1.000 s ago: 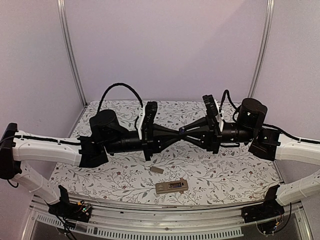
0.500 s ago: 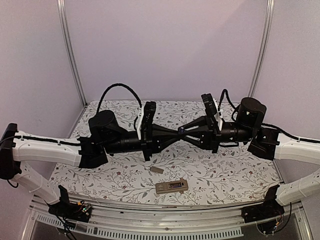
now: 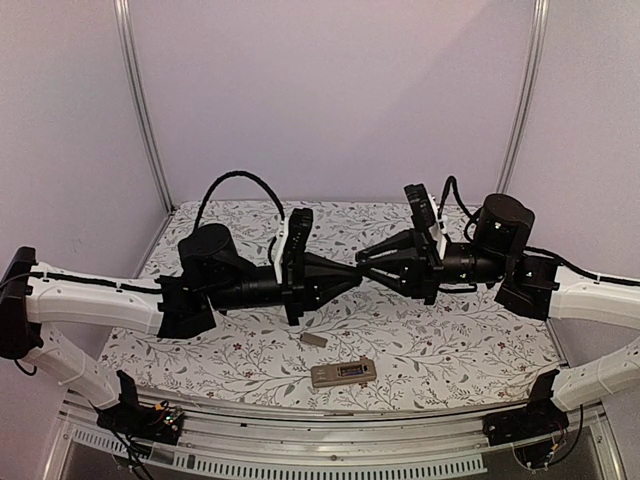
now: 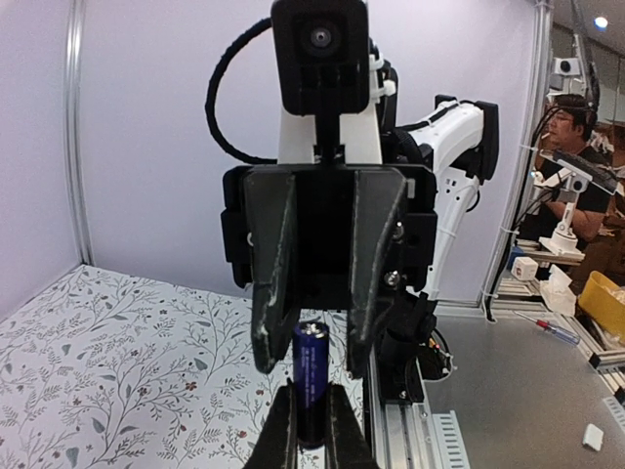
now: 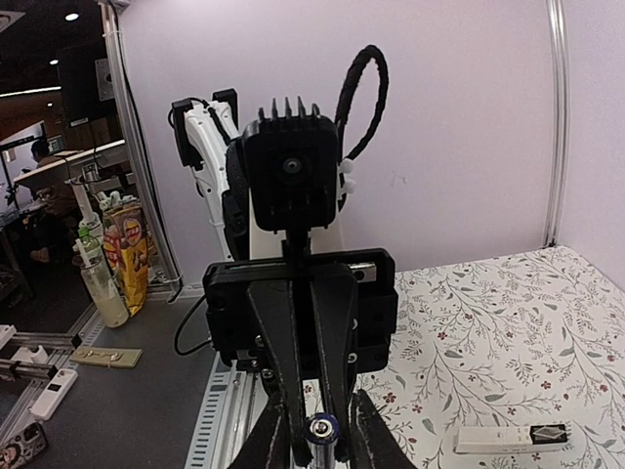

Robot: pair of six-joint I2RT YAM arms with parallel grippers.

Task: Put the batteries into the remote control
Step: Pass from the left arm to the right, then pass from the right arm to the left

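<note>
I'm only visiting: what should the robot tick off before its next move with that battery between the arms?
1. Grip: left jaws shut on the battery: ok.
2. Release: right jaws open: ok.
3. Clearance: right jaws withdrawn from the battery: not ok, they flank its tip.
4. Target: remote control lying flat on the table: ok.
5. Remote opened for loading: cannot tell.
6. Which battery end leads: cannot tell.

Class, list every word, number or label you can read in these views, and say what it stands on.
No text can be read.
On the battery: wrapper print too blurred.
On the remote control: markings too small.
On the snack bags: print blurred.
</note>
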